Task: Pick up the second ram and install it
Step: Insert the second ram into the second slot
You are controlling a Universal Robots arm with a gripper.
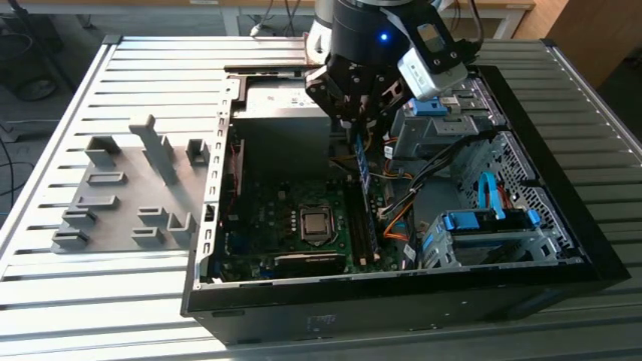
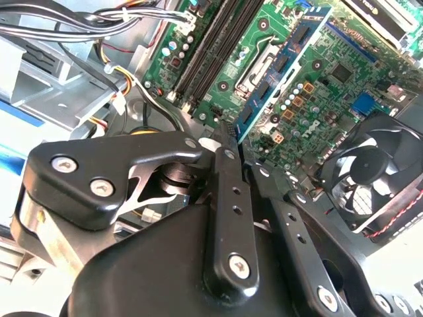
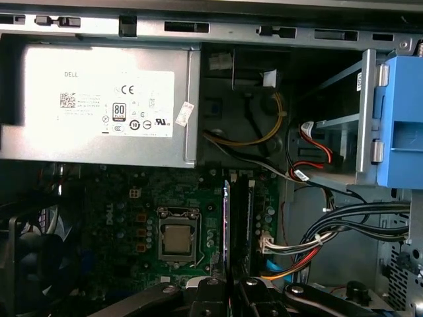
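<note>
- I see my gripper (image 1: 359, 129) at upper centre of the exterior view, lowered into the open case (image 1: 561, 226); its fingers are drawn together on the top edge of the ram (image 1: 363, 197), which hangs on edge as a thin blue strip running down toward the board (image 1: 291, 226).
- In the second wrist view the gripper (image 2: 223, 135) sits at centre frame, the black fingers (image 2: 225, 172) pinched nearly closed on the ram (image 2: 281, 72), its blue face with black chips showing, slanting to the upper right across the CPU socket (image 2: 254, 66).
- In the first wrist view the ram (image 3: 226, 231) is a thin vertical line at lower centre, just beside the dark slots (image 3: 243, 218); I cannot tell whether its lower edge touches a slot.
- The gripper's own links hide the contact point in both wrist views.
- The second wrist view shows a fan (image 2: 373, 168) at right; the first wrist view shows the power supply (image 3: 99, 99) at upper left and a blue bay (image 3: 400, 119) cut off at right.
- The exterior view shows the grey holder (image 1: 131, 195) at left on the slatted table (image 1: 101, 301).
</note>
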